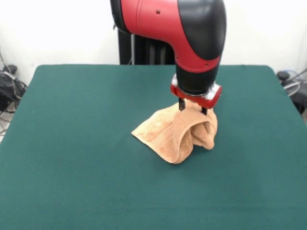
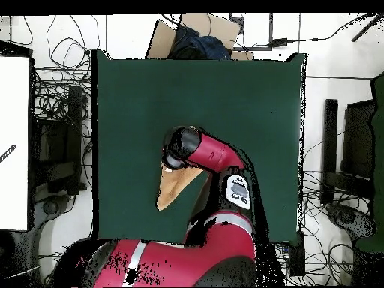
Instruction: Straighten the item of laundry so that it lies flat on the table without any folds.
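The peach-orange towel (image 1: 172, 133) sits right of the middle of the green table (image 1: 72, 143). It is pulled up into a tent: its top is raised and its lower corner rests on the cloth, with a fold hanging at the right. My gripper (image 1: 193, 108) comes straight down onto the towel's peak and is shut on it. In the overhead view the arm's wrist (image 2: 181, 148) hides the gripper, and only a pointed part of the towel (image 2: 175, 191) shows below it on the table (image 2: 247, 97).
The robot's black pedestal (image 1: 144, 52) stands at the table's far edge. Cables (image 1: 9, 86) lie off the table's left side. In the overhead view a cardboard box (image 2: 196, 34) sits beyond the table and a white panel (image 2: 13, 142) is at the left.
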### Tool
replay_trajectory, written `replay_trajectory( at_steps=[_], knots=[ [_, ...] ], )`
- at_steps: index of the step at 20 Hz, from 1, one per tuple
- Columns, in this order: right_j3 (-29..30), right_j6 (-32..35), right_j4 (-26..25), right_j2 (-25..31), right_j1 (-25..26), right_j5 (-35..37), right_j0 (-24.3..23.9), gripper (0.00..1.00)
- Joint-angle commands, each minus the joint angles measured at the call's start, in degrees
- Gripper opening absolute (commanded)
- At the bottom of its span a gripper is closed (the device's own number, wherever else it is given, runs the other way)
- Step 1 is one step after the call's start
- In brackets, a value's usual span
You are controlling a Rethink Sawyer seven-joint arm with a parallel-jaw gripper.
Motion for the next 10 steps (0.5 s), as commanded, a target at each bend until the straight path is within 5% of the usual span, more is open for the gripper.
replay_trajectory(
  at_steps=[1, 7, 10],
  knots=[
    [1.5, 6.7, -2.7, 2.6, 2.2, -1.3, 1.8, 1.00],
    [3.2, 9.1, -2.2, 1.2, -0.3, -0.8, 3.4, 1.00],
    [1.9, 11.3, -2.0, -1.0, -2.6, 5.1, 5.6, 1.00]
  ],
)
